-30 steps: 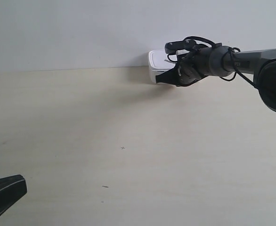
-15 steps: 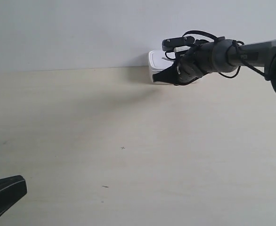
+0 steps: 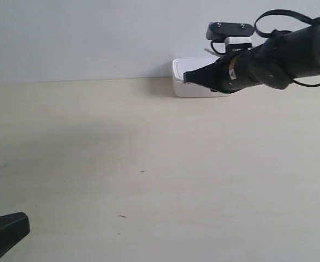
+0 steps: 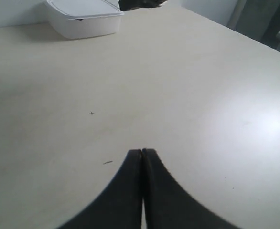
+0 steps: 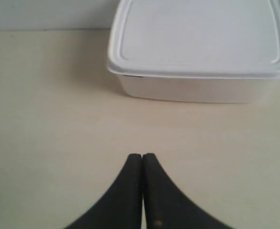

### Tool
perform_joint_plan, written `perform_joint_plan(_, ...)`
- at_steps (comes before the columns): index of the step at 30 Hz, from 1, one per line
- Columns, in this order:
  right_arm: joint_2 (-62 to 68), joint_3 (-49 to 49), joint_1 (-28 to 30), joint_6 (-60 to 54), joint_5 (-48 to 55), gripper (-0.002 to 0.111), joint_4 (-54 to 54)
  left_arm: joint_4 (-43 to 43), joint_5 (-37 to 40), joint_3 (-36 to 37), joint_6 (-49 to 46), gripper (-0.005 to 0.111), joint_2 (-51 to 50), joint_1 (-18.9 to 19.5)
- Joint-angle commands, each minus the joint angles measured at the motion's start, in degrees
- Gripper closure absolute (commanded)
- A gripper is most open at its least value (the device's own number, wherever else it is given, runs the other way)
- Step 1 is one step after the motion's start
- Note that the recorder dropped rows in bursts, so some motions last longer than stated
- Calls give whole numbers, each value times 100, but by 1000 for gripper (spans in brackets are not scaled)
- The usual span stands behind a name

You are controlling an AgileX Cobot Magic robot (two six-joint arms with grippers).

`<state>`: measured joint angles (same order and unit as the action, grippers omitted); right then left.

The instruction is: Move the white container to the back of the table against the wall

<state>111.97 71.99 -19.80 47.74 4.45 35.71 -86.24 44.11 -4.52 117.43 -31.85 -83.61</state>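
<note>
Currently a pale wood-grain counter point(image 3: 149, 164) with tiny dark marks point(image 3: 142, 171) is backed by a plain grey-white wall point(image 3: 94, 38). The white container point(image 3: 183, 87), shallow, round-cornered, lid on, is set at the counter's back against the wall. Left fingers point(image 4: 128, 191) and right fingers point(image 5: 130, 191) are pressed closed, empty, the right near the container.

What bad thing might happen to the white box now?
The shut right end effector hangs close in front of the white container, not touching it. If the arm swings low or sideways as it leaves, it might bump the white container and push it away from the wall.
</note>
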Motion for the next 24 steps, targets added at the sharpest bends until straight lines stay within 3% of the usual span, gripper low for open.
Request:
perform_joint_plan(1, -1331, -1321, -17, 180, -912, 108, -96, 269, -184, 32, -9, 107, 24, -41)
perform_joint_plan(7, -3527, -3202, -17, 180, -1742, 108, -420, 267, -198, 32, -9, 107, 24, -41)
perform_joint_plan(14, -6156, -4948, -17, 345, -1775, 108, -431, 267, -198, 32, -9, 107, 24, -41)
perform_joint_plan(21, -8123, -5972, -17, 786, -1767, 108, -416, 267, -198, 32, -9, 107, 24, -41)
perform_joint_plan(24, -8844, -6410, -17, 1145, -1767, 108, -416, 267, -335, 72, -9, 107, 162, 350)
